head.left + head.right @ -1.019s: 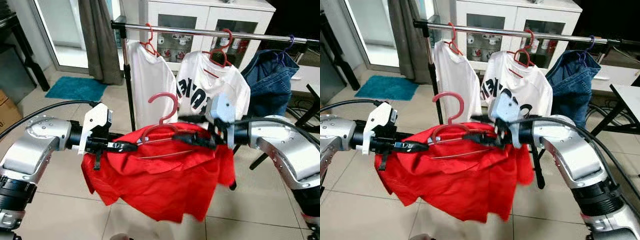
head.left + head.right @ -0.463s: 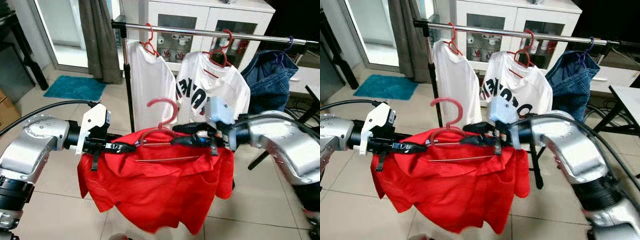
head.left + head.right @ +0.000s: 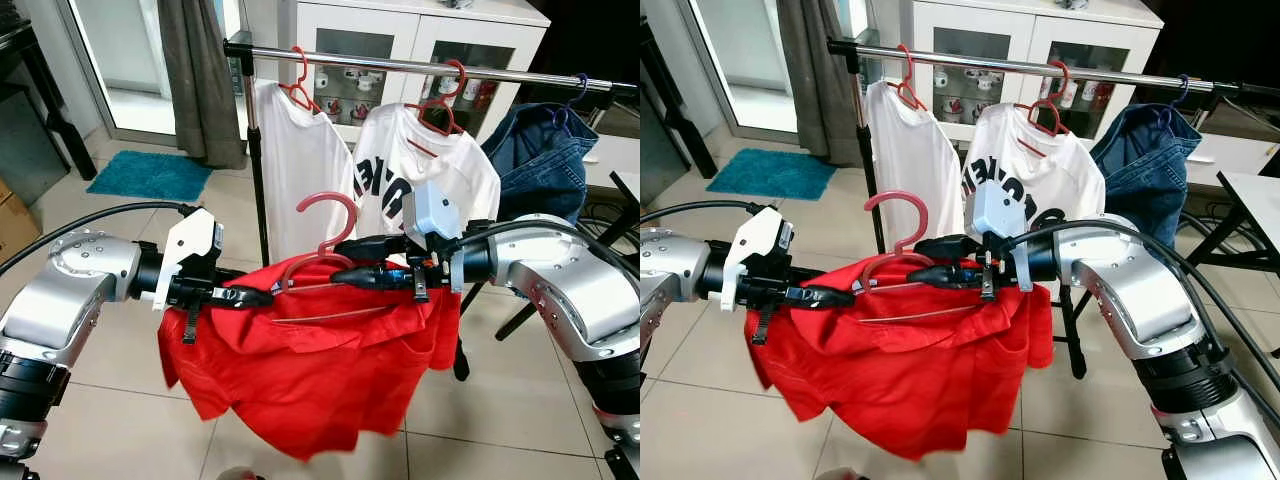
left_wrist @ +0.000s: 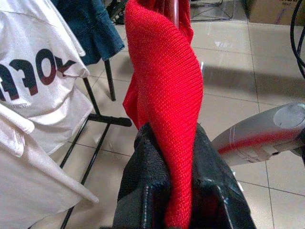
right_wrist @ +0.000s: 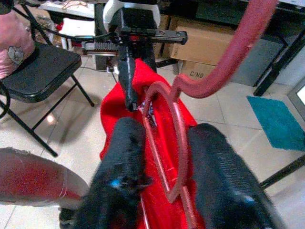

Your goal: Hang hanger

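A red hanger with a red shirt draped on it hovers in front of the clothes rail, below the bar. My left gripper is shut on the shirt's left shoulder; red cloth is pinched between its fingers. My right gripper reaches in from the right at the hanger's neck. Its fingers are open, with the hanger's frame running between them.
Two white T-shirts and a denim jacket hang on the rail, with a gap of bare bar between the T-shirts. The rail's upright post stands just behind the hanger. A white cabinet, a curtain and a teal mat lie beyond.
My right gripper slid left along the hanger toward the hook and its fingers spread apart. The shirt and hanger stayed at about the same height. The left gripper kept its hold.
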Tool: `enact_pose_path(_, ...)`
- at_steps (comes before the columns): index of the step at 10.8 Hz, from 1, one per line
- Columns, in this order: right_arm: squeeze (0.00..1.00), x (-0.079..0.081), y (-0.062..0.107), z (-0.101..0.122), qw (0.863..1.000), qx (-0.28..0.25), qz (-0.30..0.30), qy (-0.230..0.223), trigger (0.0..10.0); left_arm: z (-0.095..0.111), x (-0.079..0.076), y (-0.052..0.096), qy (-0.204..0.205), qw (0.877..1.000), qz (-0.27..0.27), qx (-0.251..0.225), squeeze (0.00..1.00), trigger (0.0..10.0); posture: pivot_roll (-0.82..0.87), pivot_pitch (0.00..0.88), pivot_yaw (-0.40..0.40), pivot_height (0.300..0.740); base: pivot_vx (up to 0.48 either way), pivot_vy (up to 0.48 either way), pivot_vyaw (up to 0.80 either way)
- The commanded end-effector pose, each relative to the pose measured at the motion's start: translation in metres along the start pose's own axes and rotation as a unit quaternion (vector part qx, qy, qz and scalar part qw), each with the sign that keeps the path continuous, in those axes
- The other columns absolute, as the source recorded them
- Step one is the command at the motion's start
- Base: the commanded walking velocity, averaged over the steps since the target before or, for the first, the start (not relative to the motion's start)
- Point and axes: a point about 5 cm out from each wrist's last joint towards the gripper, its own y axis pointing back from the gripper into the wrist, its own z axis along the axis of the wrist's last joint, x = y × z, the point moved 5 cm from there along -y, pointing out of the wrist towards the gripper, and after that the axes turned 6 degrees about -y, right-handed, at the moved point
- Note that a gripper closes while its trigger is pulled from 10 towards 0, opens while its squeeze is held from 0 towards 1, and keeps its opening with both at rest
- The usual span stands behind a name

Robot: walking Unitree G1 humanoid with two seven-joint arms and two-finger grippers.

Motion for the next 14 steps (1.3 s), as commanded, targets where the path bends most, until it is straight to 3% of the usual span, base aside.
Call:
enact_pose_path(1, 0.00, 0.001, 0.001, 0.009, 1.000, 0.000, 0.008, 0.028, 10.0, 0.010, 0.004, -0.001, -0.026, 1.000, -0.002, -0.005, 0.00, 0.0, 0.00, 0.000, -0.040, 0.740, 0.000, 0.000, 0.00)
enact_pose_path(3, 0.00, -0.001, 0.000, 0.013, 0.999, -0.007, 0.009, 0.033, 10.0, 0.010, 0.004, 0.000, -0.027, 1.000, -0.006, -0.002, 0.00, 0.0, 0.00, 0.000, -0.035, 0.740, 0.000, 0.000, 0.00)
enact_pose_path(6, 0.00, 0.016, -0.007, 0.012, 0.997, -0.001, 0.066, 0.032, 10.0, 0.011, 0.005, -0.003, -0.032, 0.999, -0.014, -0.001, 0.00, 0.0, 0.00, 0.000, -0.028, 0.740, 0.000, 0.000, 0.00)
enact_pose_path(7, 0.00, 0.023, -0.009, 0.008, 0.996, 0.010, 0.089, 0.026, 3.4, 0.012, 0.006, -0.004, -0.032, 0.999, -0.013, -0.002, 0.00, 0.0, 0.00, 0.000, -0.029, 0.740, 0.000, 0.000, 0.00)
enact_pose_path(8, 0.00, 0.027, -0.011, 0.001, 0.995, 0.024, 0.099, 0.020, 1.0, 0.012, 0.006, -0.004, -0.033, 0.999, -0.013, -0.003, 0.00, 0.0, 0.00, 0.000, -0.030, 0.740, 0.000, 0.000, 0.00)
enact_pose_path(9, 0.00, 0.028, -0.012, -0.004, 0.994, 0.035, 0.101, 0.019, 0.0, 0.012, 0.006, -0.003, -0.033, 0.999, -0.013, -0.003, 0.00, 0.0, 0.00, 0.000, -0.030, 0.740, 0.000, 0.000, 0.00)
enact_pose_path(11, 0.00, 0.023, -0.009, -0.024, 0.993, 0.089, 0.081, 0.017, 0.0, 0.012, 0.006, -0.001, -0.031, 0.999, -0.011, -0.001, 0.00, 0.0, 0.00, 0.000, -0.028, 0.740, 0.000, 0.000, 0.00)
enact_pose_path(12, 0.00, 0.017, -0.007, -0.035, 0.992, 0.113, 0.058, 0.016, 4.1, 0.013, 0.005, 0.000, -0.030, 0.999, -0.011, -0.002, 0.00, 0.0, 0.00, 0.000, -0.026, 0.740, 0.000, 0.000, 0.00)
enact_pose_path(14, 0.00, 0.011, -0.007, -0.042, 0.992, 0.121, 0.029, 0.013, 4.4, 0.013, 0.003, 0.000, -0.029, 1.000, -0.009, -0.005, 0.00, 0.0, 0.00, 0.000, -0.030, 0.740, 0.000, 0.000, 0.00)
